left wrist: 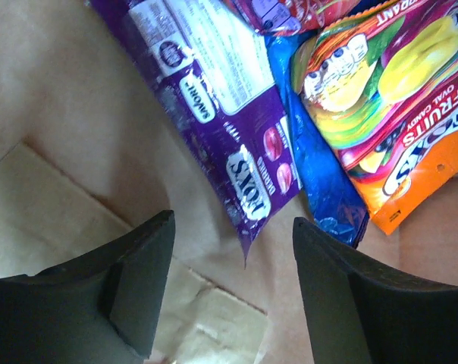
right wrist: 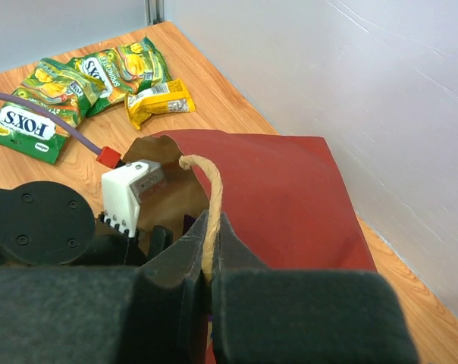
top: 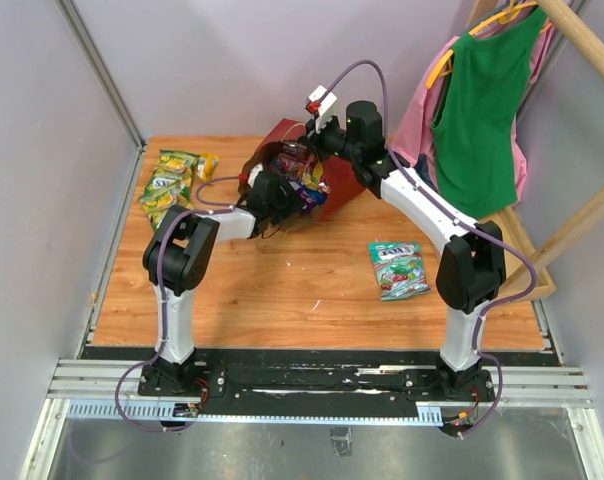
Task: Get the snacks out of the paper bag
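Note:
The red paper bag (top: 340, 186) lies tipped at the table's back middle, its mouth facing left. My right gripper (right wrist: 214, 229) is shut on its beige handle (right wrist: 212, 186) and holds the bag (right wrist: 290, 197) open. My left gripper (left wrist: 233, 235) is inside the bag, open, over the brown inner paper. The corner of a purple packet (left wrist: 229, 129) points down between its fingertips without touching them. Beside it lie a blue bag (left wrist: 320, 182) and an orange-red packet (left wrist: 399, 114). Outside on the table are green-yellow packets (top: 172, 182), a small yellow packet (top: 208, 164) and a teal-white packet (top: 397, 268).
A green garment (top: 485, 110) and a pink one (top: 420, 115) hang on a wooden rack (top: 582, 40) at the back right. Walls close off the left side and the back. My left arm's wrist with its white camera (right wrist: 130, 189) fills the bag's mouth.

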